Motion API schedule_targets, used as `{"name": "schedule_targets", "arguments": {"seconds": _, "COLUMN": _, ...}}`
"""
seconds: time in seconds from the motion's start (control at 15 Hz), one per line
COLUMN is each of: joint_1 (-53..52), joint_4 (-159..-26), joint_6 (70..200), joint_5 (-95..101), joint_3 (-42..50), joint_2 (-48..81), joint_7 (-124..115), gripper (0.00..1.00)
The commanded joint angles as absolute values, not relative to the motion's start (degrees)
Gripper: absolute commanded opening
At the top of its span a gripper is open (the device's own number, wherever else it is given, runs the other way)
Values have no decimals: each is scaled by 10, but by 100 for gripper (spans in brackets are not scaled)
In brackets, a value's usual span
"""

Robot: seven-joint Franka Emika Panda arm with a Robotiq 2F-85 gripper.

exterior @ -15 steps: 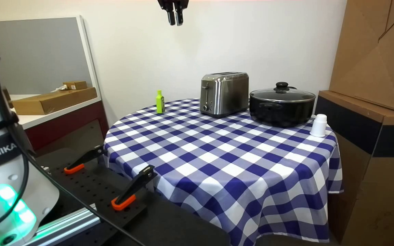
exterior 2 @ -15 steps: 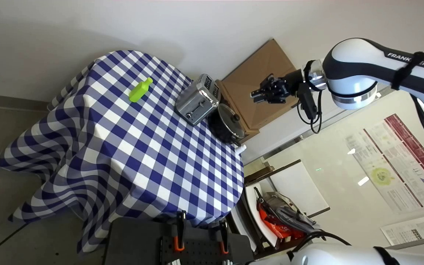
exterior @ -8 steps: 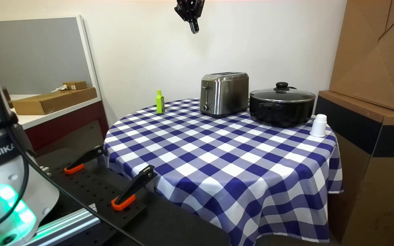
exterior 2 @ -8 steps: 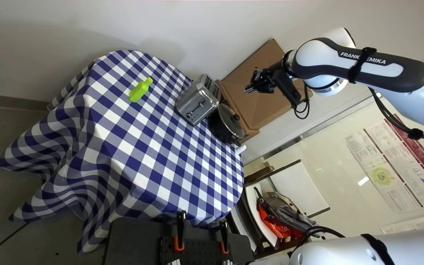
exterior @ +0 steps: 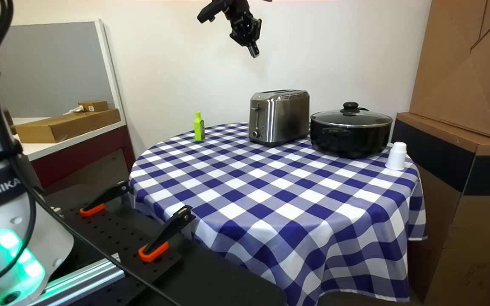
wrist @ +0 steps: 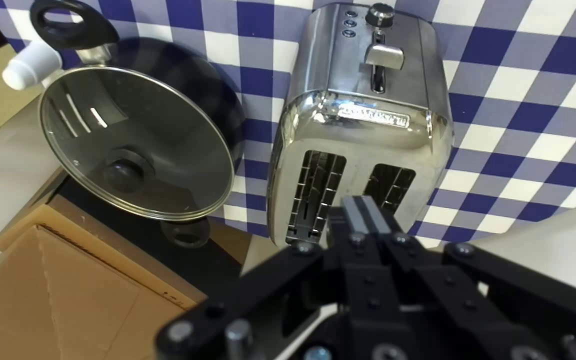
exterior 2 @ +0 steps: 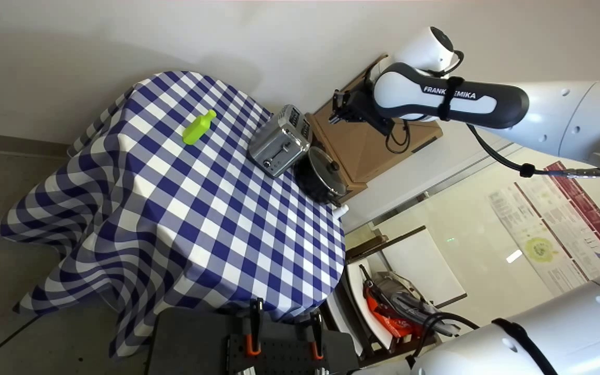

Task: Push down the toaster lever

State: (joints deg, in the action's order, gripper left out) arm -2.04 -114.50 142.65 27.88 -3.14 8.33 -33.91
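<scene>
The silver toaster (exterior: 281, 117) stands upright on the checked tablecloth, and it also shows in an exterior view (exterior 2: 278, 141) and the wrist view (wrist: 363, 135). Its lever (wrist: 385, 56) sticks out of the front slot above a round knob (wrist: 380, 15). In an exterior view the lever (exterior: 254, 109) sits in the upper part of its slot. My gripper (exterior: 253, 52) hangs in the air above the toaster, not touching it. In the wrist view the gripper's fingers (wrist: 363, 201) are together with nothing between them and cover part of the toaster's top near the slots.
A black pot (exterior: 350, 135) with a glass lid stands beside the toaster. A white cup is near the table edge. A green bottle (exterior: 199, 127) stands on the toaster's other side. Large cardboard boxes (exterior: 466, 68) stand beside the table, and a wall is behind.
My gripper has moved lower and nearer the toaster, rightward in an exterior view, and has turned somewhat. The arm has extended over the table. The toaster, pot, bottle and cup have not moved.
</scene>
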Motion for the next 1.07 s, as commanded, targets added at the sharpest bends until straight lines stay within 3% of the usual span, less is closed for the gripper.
{"name": "schedule_targets", "arguments": {"seconds": 0.0, "joint_1": -51, "joint_4": -1103, "joint_6": 1453, "joint_5": 294, "joint_3": -11, "joint_2": 134, "joint_7": -356, "gripper": 0}}
{"name": "schedule_targets", "arguments": {"seconds": 1.0, "joint_1": -83, "joint_4": -1083, "joint_6": 1496, "joint_5": 245, "joint_3": 26, "joint_2": 226, "joint_7": -317, "gripper": 0}}
